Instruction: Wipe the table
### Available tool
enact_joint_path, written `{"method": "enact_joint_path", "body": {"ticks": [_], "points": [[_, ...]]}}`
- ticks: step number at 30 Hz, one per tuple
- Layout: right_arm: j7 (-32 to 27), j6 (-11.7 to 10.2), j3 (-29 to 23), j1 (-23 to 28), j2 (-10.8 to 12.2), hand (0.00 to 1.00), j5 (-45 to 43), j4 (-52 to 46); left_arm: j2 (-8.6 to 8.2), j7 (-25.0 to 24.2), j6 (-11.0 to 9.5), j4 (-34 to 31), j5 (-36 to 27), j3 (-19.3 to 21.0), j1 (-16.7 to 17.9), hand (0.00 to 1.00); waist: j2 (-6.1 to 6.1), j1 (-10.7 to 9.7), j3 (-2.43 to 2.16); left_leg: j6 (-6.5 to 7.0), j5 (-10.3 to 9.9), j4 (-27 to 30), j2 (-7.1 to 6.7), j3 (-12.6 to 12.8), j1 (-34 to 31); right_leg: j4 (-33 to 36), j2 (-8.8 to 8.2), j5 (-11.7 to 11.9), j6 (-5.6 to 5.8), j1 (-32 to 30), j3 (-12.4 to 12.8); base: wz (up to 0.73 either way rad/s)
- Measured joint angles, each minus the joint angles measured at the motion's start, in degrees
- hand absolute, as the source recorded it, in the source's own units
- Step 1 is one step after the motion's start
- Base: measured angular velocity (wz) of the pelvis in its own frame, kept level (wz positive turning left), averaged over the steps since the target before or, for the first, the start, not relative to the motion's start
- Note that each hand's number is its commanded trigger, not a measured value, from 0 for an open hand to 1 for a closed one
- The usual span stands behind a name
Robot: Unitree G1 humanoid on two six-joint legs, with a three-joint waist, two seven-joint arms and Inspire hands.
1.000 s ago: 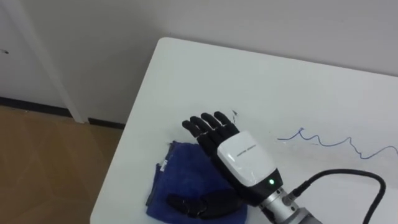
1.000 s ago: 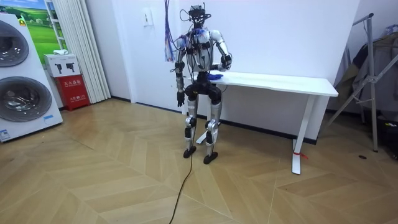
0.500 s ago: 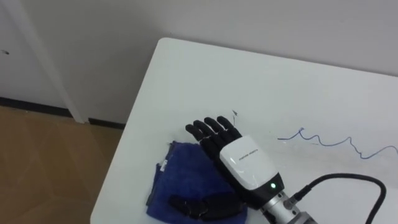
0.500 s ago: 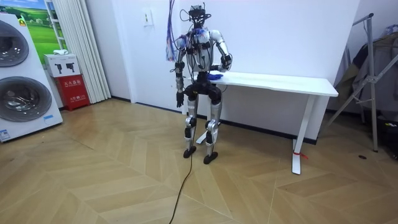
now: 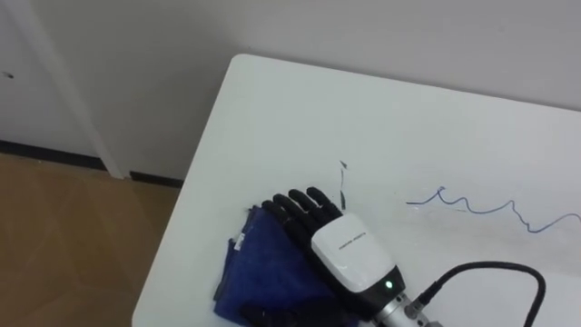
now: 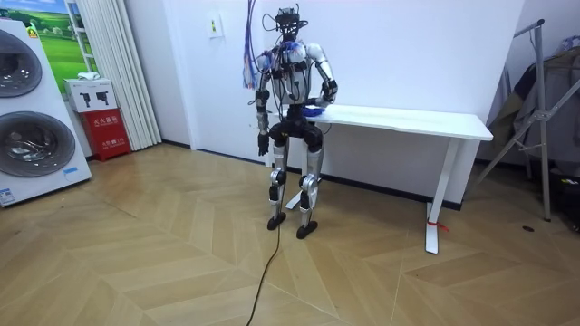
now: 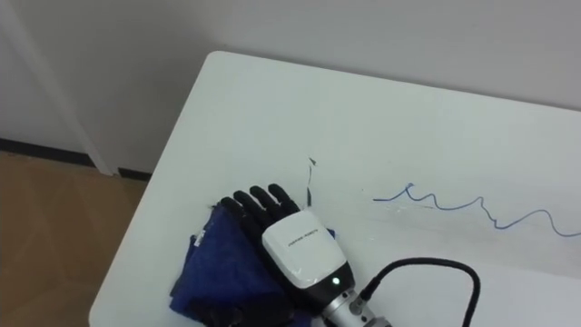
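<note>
1. Blue cloth (image 5: 263,268) lies rumpled on the white table (image 5: 363,109) in the left eye view, close to the table's near left corner and just inside its left edge. The robot's right hand (image 5: 340,254) comes in from the lower right and rests on top of the cloth. Its fingers (image 5: 298,207) lie side by side and are bowed downward, and their tips reach past the cloth's far edge. The thumb is stretched out to the left over the near part of the cloth, and no fold is seen pinched. Just beyond the fingertips a short dark stroke (image 5: 343,177) marks the bare tabletop. Further right a wavy blue line (image 5: 490,207) runs toward the right side, well apart from the cloth. A wooden floor (image 5: 73,236) shows beside the table.

2. In the room view the robot stands upright on the wooden floor at the table's end, on the room view's left. Its right arm is bent and reaches over the tabletop, where the cloth (image 6: 314,110) shows as a small blue patch. The left hand (image 6: 261,145) hangs at the robot's side by its hip, away from the table. A washing machine (image 6: 27,118) and a red box (image 6: 107,131) stand against the wall at the room view's left.

3. The right eye view gives the same scene. The right hand (image 7: 295,245) lies on the cloth (image 7: 222,263) with its fingers reaching past its far edge, the dark stroke (image 7: 310,177) is just ahead of them, and the wavy blue line (image 7: 463,204) is off to the right.
</note>
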Motion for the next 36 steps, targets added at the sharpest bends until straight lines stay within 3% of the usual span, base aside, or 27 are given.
{"method": "enact_joint_path", "body": {"ticks": [8,9,10,24,36], "points": [[2.4,0.1,1.6,0.0,-0.1,0.0,1.1,1.4,0.0,0.0,0.0,0.0,0.0,-0.3,0.0,0.0,-0.05,0.0,0.0,0.01,0.0,0.1,-0.08,-0.3,-0.1,0.0,-0.13,0.0,0.02,0.0,-0.6,0.0],[2.6,0.1,1.8,0.0,0.0,0.39,1.0,1.7,0.0,0.0,0.0,0.0,0.0,-0.3,0.0,0.0,-0.04,0.0,0.02,0.01,0.0,0.1,-0.09,-0.3,-0.1,0.0,-0.14,0.0,0.02,0.0,-0.6,0.0],[2.7,0.1,1.8,0.0,0.0,1.0,0.9,1.8,0.0,0.0,0.0,0.0,0.1,-0.3,0.0,0.0,-0.04,0.0,0.02,0.01,0.0,0.1,-0.09,-0.3,-0.1,0.0,-0.14,0.0,0.02,0.0,-0.6,0.0],[-2.5,0.2,1.1,-2.1,1.4,1.0,1.0,2.1,0.0,-0.1,0.2,0.0,0.7,-0.2,0.2,0.0,-0.06,0.1,0.04,0.02,0.0,0.0,-0.17,-0.6,-0.4,-0.1,-0.26,0.0,0.04,-0.1,-1.5,0.01],[-2.6,0.2,1.6,-2.9,1.3,1.0,4.3,2.2,0.0,-0.1,1.0,-0.1,-1.8,0.0,-0.7,0.0,-0.05,0.0,0.01,0.07,0.0,0.1,-0.23,-0.7,-0.2,-0.1,-0.33,0.0,0.04,0.0,-1.5,0.0]]}}
